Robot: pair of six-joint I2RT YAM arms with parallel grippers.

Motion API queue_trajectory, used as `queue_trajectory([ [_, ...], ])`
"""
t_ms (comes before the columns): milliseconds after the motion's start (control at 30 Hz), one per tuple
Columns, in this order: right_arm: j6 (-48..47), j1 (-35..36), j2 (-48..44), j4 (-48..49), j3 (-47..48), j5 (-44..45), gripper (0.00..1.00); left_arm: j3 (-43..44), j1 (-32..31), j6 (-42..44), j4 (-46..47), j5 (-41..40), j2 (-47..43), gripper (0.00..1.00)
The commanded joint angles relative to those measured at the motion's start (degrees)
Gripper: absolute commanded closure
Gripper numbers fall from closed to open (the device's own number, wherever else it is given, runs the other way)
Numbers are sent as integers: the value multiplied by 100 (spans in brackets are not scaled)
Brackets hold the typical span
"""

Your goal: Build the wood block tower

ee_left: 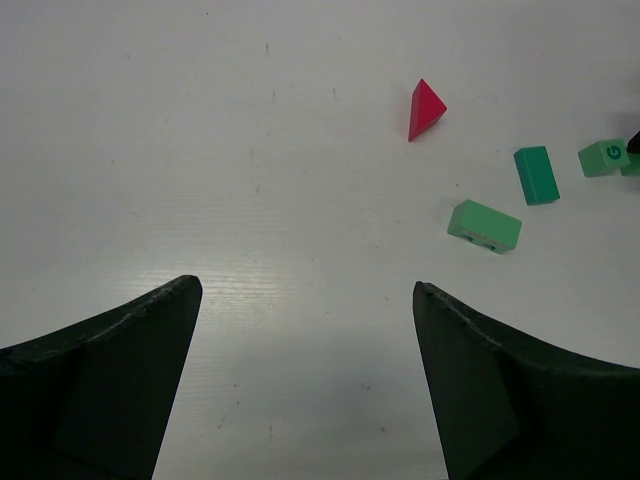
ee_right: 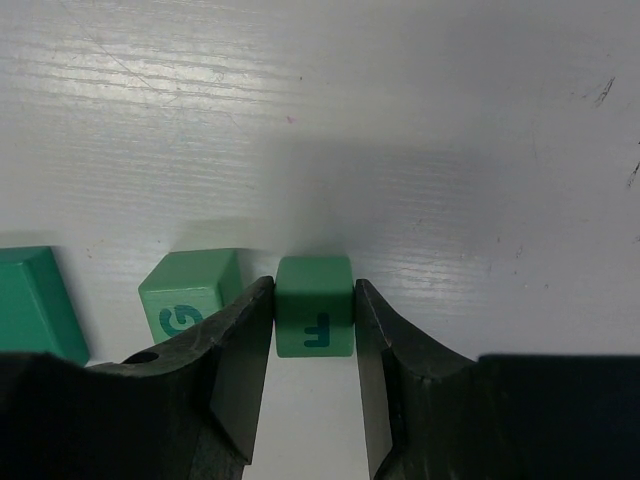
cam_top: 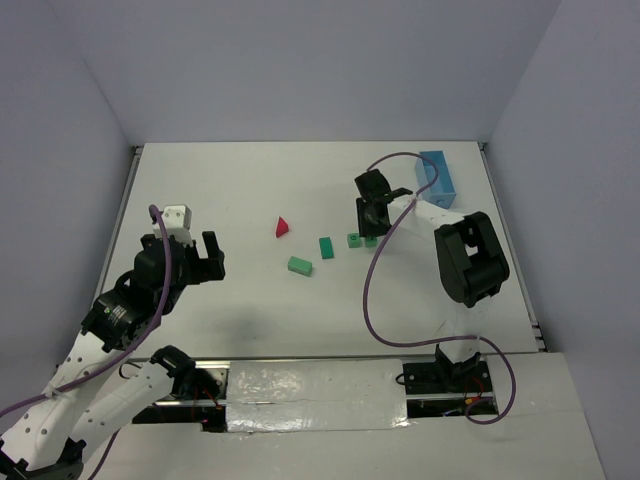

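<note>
The right jaws are clenching on a green cube marked F [ee_right: 314, 318], one finger pressing on each side of it, and the cube is sitting on the white bench [ee_right: 450, 120]. On the left of the wrist view, just outside the jaws, a second green cube marked G [ee_right: 190, 297] is resting close to the F cube, with one finger standing between them. A darker green block [ee_right: 35, 300] is lying further out on that same side, cut off by the edge of the view. Beyond the right jaws, toward the far right corner of the bench, a light blue tray [cam_top: 437, 178] is lying. The left jaws are standing wide apart, grasping nothing and hovering over the bench well apart from the blocks. Ahead of them and to their right a light green oblong block [ee_left: 484, 225] is lying flat, with the darker block and the G cube past it. A red roof-shaped piece [ee_left: 425, 108] is lying further ahead, apart from the green ones. Every block is resting singly on the bench.
</note>
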Motion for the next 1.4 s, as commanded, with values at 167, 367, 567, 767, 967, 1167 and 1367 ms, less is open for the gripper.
queue_trajectory([
  [167,5,-52,20,14,364,14,58,-45,-22,80,193,-19,16,1],
  [367,48,-35,47,14,443,-66,58,-45,-21,80,193,-19,16,0],
  [567,49,-44,91,5,461,-101,56,-36,-21,80,193,-19,16,1],
  [767,66,-35,100,13,400,-74,54,-45,-21,80,202,-10,42,1],
  [967,57,-52,73,-13,408,-66,48,-45,-21,97,202,-2,69,0],
  [1167,93,-52,-23,-65,479,-92,48,-45,-22,97,211,25,86,1],
  [1367,58,-87,-59,-162,610,-101,49,-45,-30,106,211,51,95,0],
])
